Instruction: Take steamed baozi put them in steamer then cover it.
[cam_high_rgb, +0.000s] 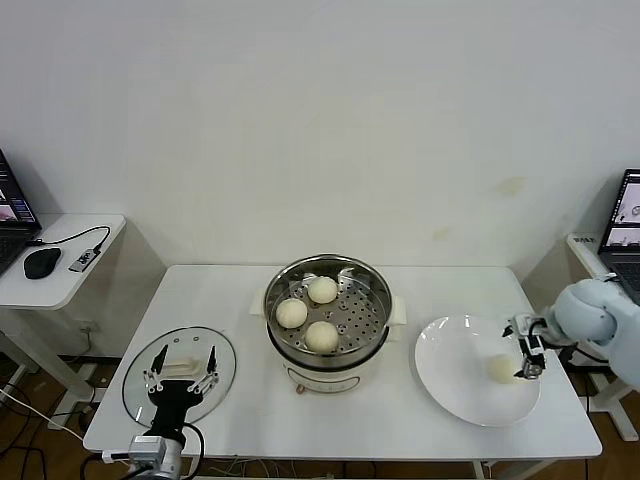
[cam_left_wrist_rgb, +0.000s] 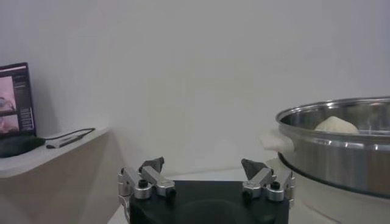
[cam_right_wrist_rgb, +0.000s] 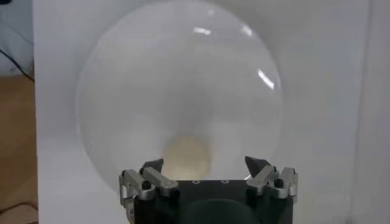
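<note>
Head view: sitting at the middle of the white table (cam_high_rgb: 230, 290), the steamer (cam_high_rgb: 327, 308), its perforated tray carrying three steamed baozi (cam_high_rgb: 322, 290) (cam_high_rgb: 291, 313) (cam_high_rgb: 321, 336) in a loose triangle. Lying on the white plate (cam_high_rgb: 450, 370) to the steamer's right, the fourth baozi (cam_high_rgb: 501, 369), toward the plate's right side. Hanging over the plate's right rim, the right gripper (cam_high_rgb: 527, 352), fingers spread wide, holding nothing, the bun just beside its fingertips. Resting on the table's left part, the glass lid (cam_high_rgb: 180, 375) with its white handle. Hovering over the lid's near edge, the left gripper (cam_high_rgb: 181, 372), fingers splayed apart and empty. Standing well to the left, a side desk (cam_high_rgb: 70, 265) bearing a black mouse (cam_high_rgb: 42, 262).

Left wrist view: showing the left gripper (cam_left_wrist_rgb: 203, 171) with both fingertips far apart, gripping nothing; rising beside it, the steamer's (cam_left_wrist_rgb: 341, 146) shiny wall, one bun (cam_left_wrist_rgb: 336, 125) peeking over the rim.

Right wrist view: looking down on the plate (cam_right_wrist_rgb: 122, 79); lying between the wide-parted fingertips of the right gripper (cam_right_wrist_rgb: 204, 165), the last bun (cam_right_wrist_rgb: 187, 157), not clasped.
</note>
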